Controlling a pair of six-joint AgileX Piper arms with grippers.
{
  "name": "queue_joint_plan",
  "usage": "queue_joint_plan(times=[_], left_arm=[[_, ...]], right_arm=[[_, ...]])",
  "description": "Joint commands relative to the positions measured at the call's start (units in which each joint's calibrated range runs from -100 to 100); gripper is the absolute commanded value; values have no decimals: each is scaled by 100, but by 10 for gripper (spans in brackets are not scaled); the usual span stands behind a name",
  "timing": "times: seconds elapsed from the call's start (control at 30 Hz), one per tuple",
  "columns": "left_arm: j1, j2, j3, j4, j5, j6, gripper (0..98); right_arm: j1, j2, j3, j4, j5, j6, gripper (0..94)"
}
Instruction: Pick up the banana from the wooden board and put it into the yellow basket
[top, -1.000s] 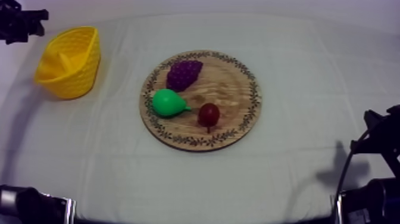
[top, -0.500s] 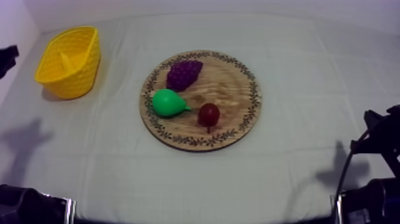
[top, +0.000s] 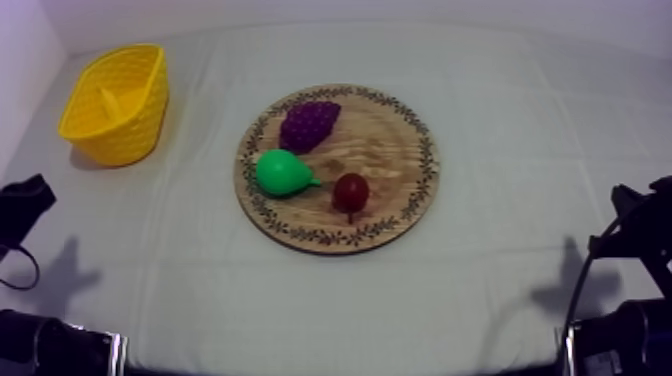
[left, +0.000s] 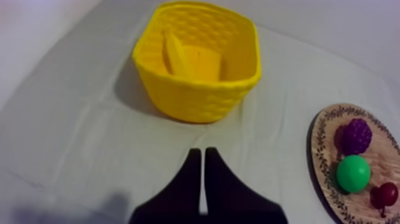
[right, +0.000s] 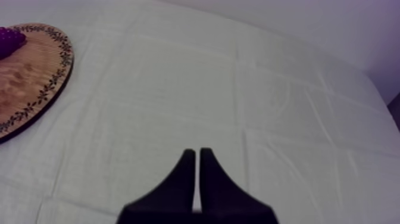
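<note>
Left gripper (left: 201, 152) closed, empty; banana (left: 175, 53) in yellow basket (left: 196, 98).

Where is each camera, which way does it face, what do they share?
Top view: overhead, slanting down on wooden board and yellow basket; left arm, right arm at lower edges.
Left wrist view: on left arm, facing basket holding banana; left gripper fingers shut.
Right wrist view: on right arm, facing cloth beside board; right gripper fingers shut.
Shared: all three show the board.
</note>
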Motion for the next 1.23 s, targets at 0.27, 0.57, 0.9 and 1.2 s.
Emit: queue_joint_plan(times=[0.27,0.57,0.9,1.2], left_arm=[[70,-935,1245,183,-476,-113,1],[83,-1322,1526,498,-1114,233,1],[219,-1765,1572,585,-1260,121,1],[284,-1809,1573,586,-1259,83,1]], right_arm=[[-1,-4,-3,-3,1,3,6],[-1,-4,-3,-3,1,1,6],[-1,-4,-3,-3,1,1,6],[-1,-4,-3,-3,1,1,6]])
